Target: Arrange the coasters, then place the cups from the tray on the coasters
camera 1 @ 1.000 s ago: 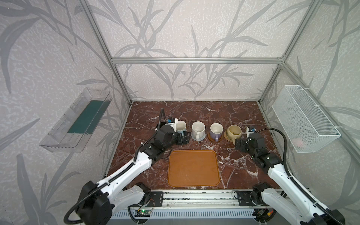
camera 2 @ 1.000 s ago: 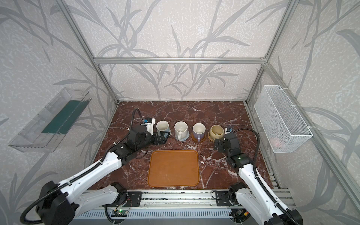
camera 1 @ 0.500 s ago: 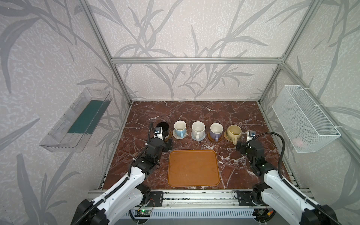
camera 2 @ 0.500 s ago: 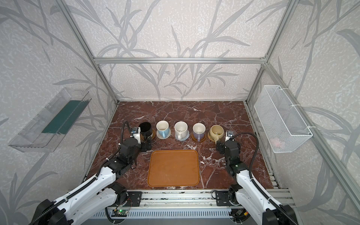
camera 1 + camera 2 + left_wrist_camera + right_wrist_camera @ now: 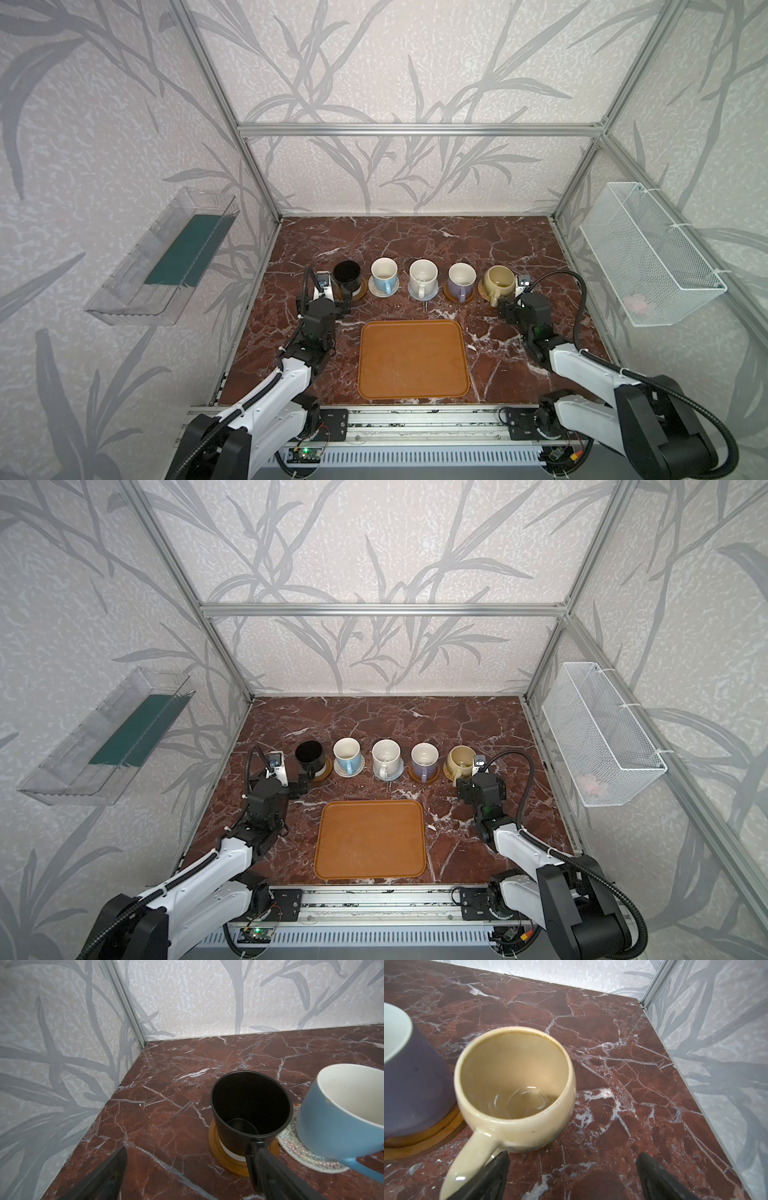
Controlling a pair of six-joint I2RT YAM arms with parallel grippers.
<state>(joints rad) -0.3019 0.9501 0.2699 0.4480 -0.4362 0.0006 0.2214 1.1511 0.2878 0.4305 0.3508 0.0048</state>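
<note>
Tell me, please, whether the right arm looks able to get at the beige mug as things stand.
Probably yes: the right gripper stands open short of the beige mug, whose handle points toward it; nothing lies between; the lavender mug sits aside.

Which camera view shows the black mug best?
The left wrist view: the black mug is close and sharp, rim to base, on its wooden coaster. Both top views show it small, at the row's left end. The right wrist view misses it.
</note>
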